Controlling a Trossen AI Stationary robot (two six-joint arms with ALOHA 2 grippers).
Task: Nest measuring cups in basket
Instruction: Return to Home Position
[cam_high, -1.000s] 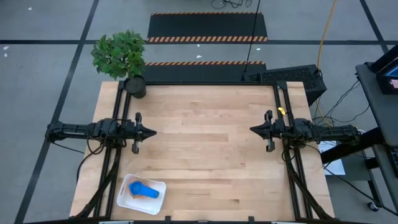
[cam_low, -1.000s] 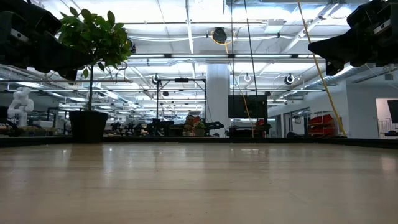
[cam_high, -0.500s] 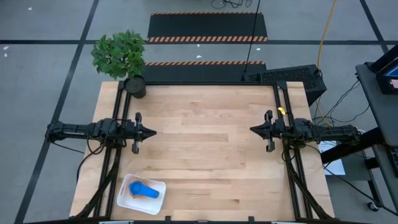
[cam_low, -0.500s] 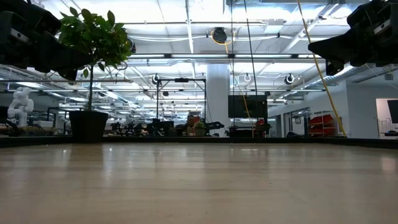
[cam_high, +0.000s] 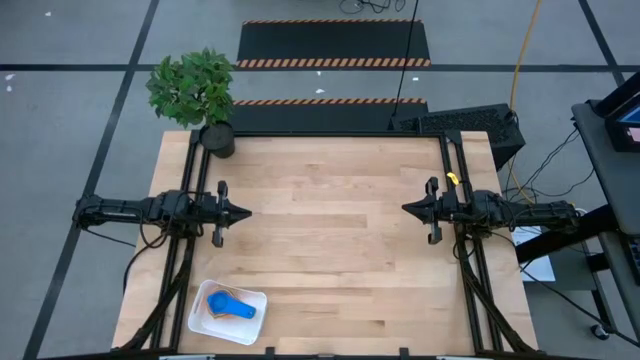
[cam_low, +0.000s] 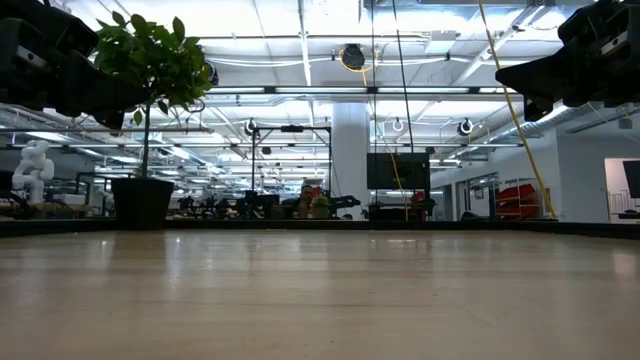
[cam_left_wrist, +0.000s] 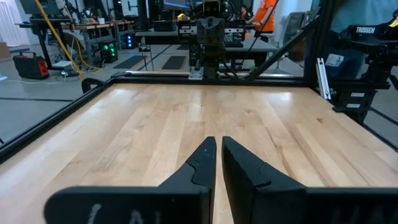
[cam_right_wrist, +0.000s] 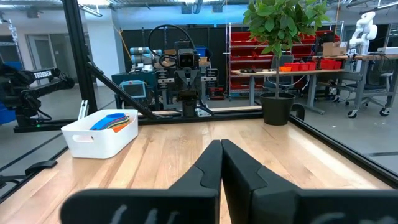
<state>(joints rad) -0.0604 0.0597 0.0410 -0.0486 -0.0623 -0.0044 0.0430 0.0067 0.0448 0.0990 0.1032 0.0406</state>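
The white basket (cam_high: 227, 312) sits near the table's near left corner, resting on its base; it also shows in the right wrist view as basket (cam_right_wrist: 99, 138). Blue and orange measuring cups (cam_high: 236, 304) lie nested inside it, cups (cam_right_wrist: 112, 120) showing above the rim. My left gripper (cam_high: 245, 212) hovers shut over the table's left side, far of the basket, fingertips (cam_left_wrist: 217, 144) together. My right gripper (cam_high: 405, 209) hovers shut over the right side, fingertips (cam_right_wrist: 220, 146) together. Both point toward the table's middle.
A dark plant pot (cam_high: 217, 139) with a leafy plant (cam_high: 192, 85) stands at the far left corner, seen also as plant (cam_right_wrist: 280, 25) and pot (cam_low: 142, 203). Black frame rails (cam_high: 455, 170) run along the table's sides. Bare wooden tabletop (cam_high: 330, 230) lies between the grippers.
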